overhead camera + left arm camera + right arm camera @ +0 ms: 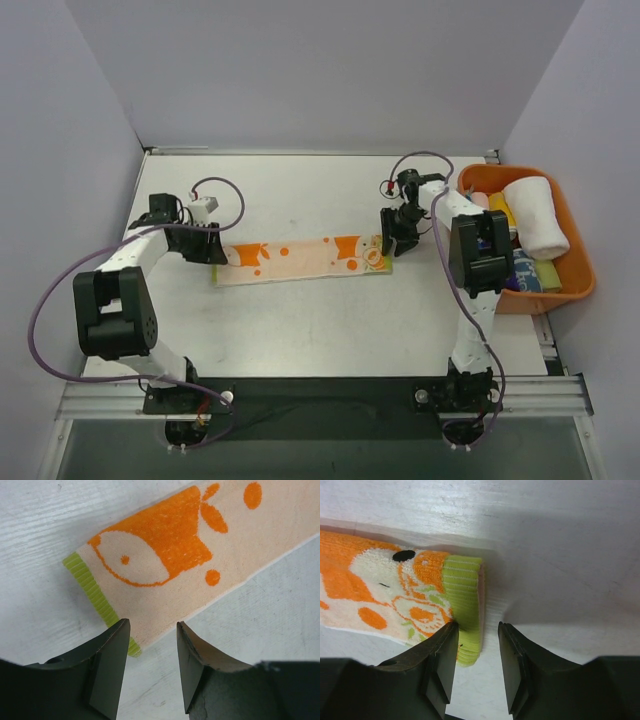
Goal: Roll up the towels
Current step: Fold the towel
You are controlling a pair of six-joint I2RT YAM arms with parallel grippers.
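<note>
i'm looking into a robot test cell in a lab, not a lived-in room: a scuffed white surface (300, 330) boxed on three sides by plain pale walls (330, 70), a metal rail (320, 395) at its near edge carrying the left arm (115, 300) and right arm (478, 250), and purple cables (32, 322) looping loose.

**Towel ends covered, bin load half seen**

From above, the long cream cloth towel with orange blotches (300, 258) has its 9 o'clock end under the left gripper (221, 254) and its 3 o'clock end under the right gripper (388, 247); contact there cannot be judged. The left wrist view crops the towel at 1 o'clock, the right wrist view at 9 o'clock. The right arm's black link (480, 250) hides part of the small coloured rolled towels (545, 272) in the orange plastic bin (560, 298); these are too small to count.
</note>
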